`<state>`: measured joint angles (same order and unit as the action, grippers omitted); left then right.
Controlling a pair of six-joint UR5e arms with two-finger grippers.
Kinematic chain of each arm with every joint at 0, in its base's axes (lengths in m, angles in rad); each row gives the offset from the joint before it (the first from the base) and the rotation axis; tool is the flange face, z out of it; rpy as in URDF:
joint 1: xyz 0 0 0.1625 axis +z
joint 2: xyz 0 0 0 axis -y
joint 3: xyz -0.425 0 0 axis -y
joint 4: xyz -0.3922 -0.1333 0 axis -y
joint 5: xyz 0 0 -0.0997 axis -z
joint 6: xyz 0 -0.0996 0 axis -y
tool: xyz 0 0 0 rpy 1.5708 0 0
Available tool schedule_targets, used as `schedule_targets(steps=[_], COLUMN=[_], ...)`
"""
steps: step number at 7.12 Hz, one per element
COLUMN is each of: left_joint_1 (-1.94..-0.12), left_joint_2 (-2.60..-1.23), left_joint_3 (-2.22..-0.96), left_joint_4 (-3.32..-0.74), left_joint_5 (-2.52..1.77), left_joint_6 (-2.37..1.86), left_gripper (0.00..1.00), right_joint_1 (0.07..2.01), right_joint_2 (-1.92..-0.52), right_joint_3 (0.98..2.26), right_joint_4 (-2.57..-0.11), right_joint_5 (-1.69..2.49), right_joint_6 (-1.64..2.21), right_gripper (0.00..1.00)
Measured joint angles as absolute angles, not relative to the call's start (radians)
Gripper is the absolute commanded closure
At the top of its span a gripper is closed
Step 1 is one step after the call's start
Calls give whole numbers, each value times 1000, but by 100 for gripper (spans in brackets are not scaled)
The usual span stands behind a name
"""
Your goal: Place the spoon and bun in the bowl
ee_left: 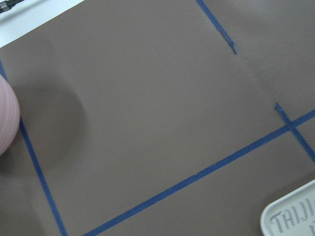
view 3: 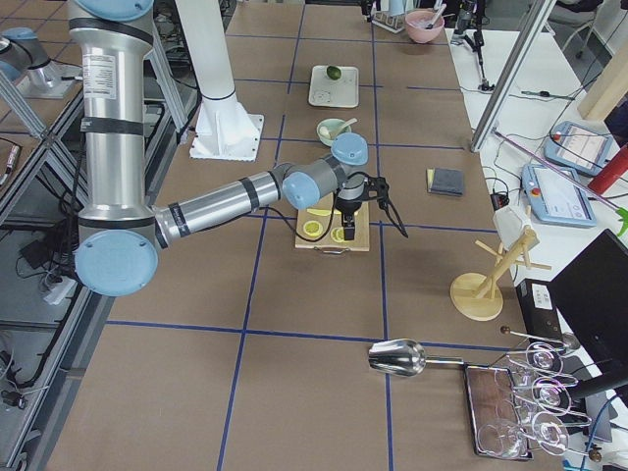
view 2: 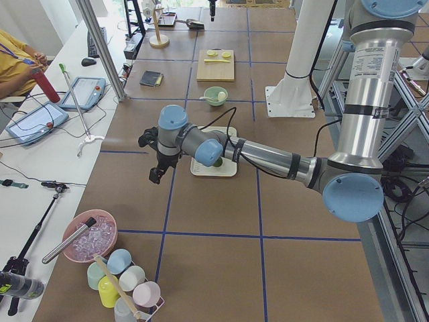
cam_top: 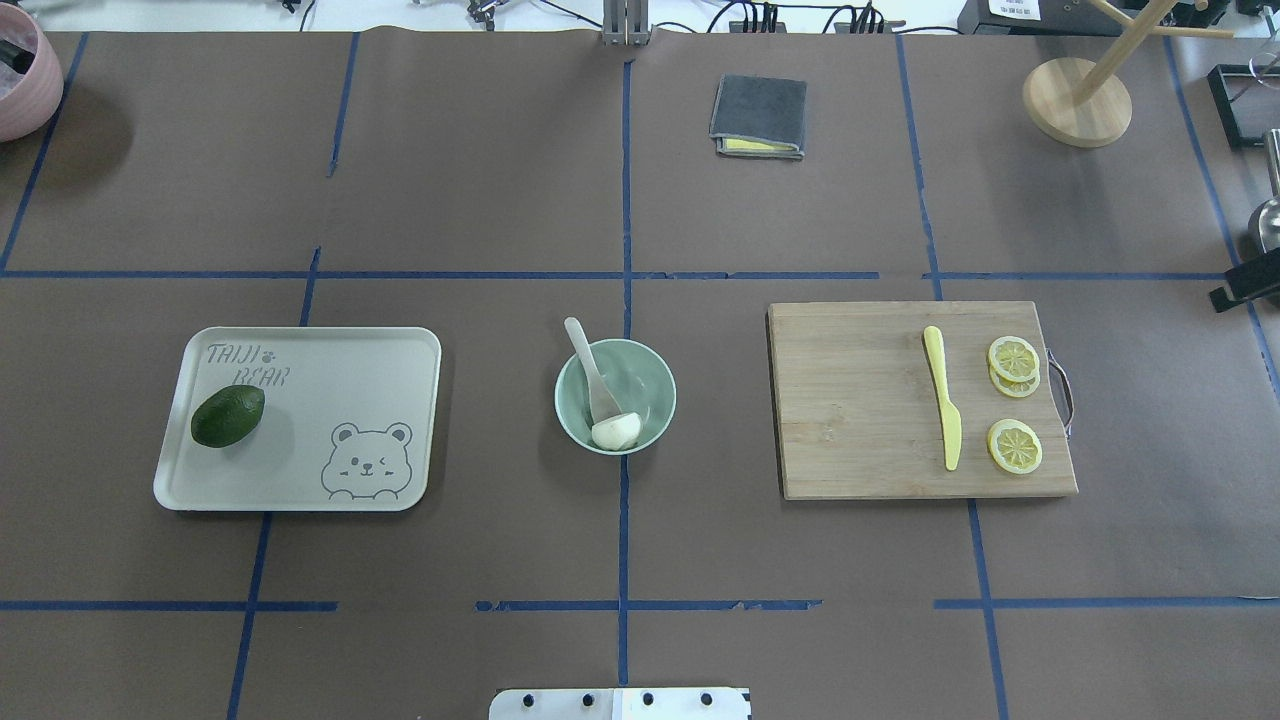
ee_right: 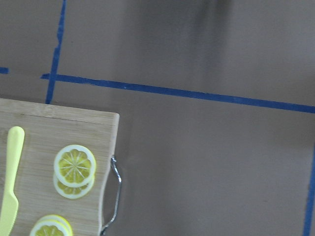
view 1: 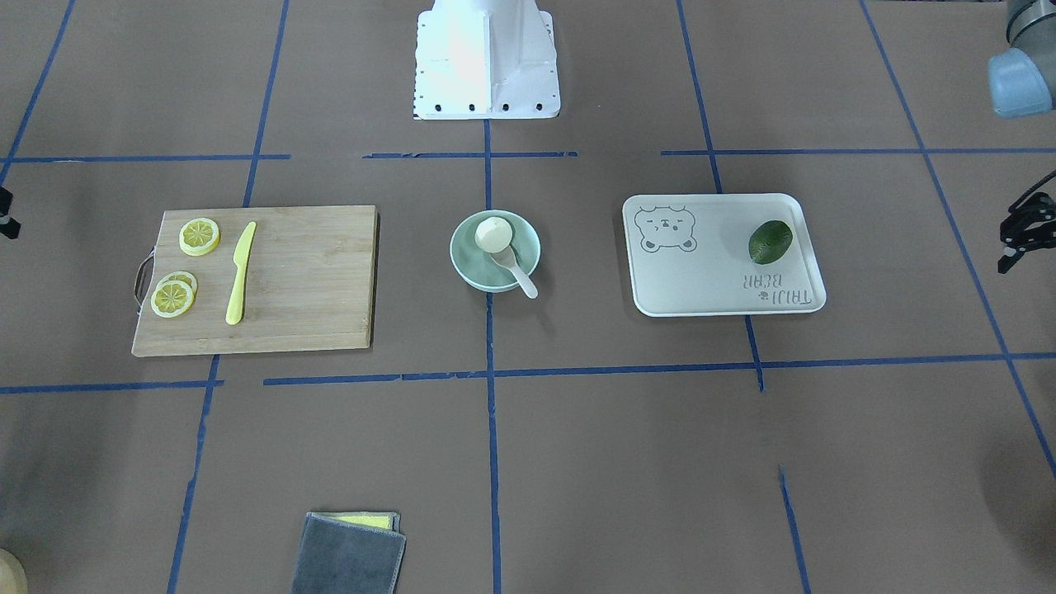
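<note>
The mint-green bowl (view 1: 470, 264) stands at the table's middle, and also shows in the overhead view (cam_top: 655, 385). The white bun (view 1: 493, 234) lies inside it on its side, cream underside showing. The pale spoon (view 1: 516, 270) rests with its scoop in the bowl and its handle over the rim (cam_top: 580, 345). My left gripper (view 1: 1008, 262) hangs at the table's far left end, beyond the tray, well clear of the bowl. My right gripper (view 3: 345, 234) hovers past the cutting board's handle end. Both are open.
A wooden cutting board (view 1: 313, 280) holds lemon slices (view 1: 199, 236) and a yellow knife (view 1: 240, 272). A pale tray (view 1: 709, 285) holds an avocado (view 1: 770, 242). A folded grey cloth (view 1: 351, 553), a pink bowl (cam_top: 20, 80) and a wooden stand (cam_top: 1078, 100) sit near the edges.
</note>
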<state>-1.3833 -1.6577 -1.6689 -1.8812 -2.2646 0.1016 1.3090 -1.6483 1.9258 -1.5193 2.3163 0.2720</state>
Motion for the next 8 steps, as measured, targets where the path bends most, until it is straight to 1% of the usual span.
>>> schedule_targets(steps=[1, 3, 5, 8], left_joint_1=[-1422, -1493, -1539, -1547], left_joint_2=[-1658, -1660, -1632, -1527], left_joint_3=[-1635, -1626, -1671, -1770], left_joint_4=[-1878, -1814, -1686, -1625], left_joint_5=[-2297, -2334, -2357, -2394], left_joint_6=[168, 216, 237, 137], left_gripper=[0, 0, 0, 0], right_joint_1=[1384, 1470, 1496, 1500], right_joint_2=[-1639, -1618, -1616, -1627], right_joint_3=[1908, 1834, 1799, 1793], right_joint_4=[-1612, -1691, -1696, -1697], right_joint_5=[2322, 2369, 2417, 2411], right_joint_6=[126, -7, -28, -34], right_gripper=[0, 0, 0, 0])
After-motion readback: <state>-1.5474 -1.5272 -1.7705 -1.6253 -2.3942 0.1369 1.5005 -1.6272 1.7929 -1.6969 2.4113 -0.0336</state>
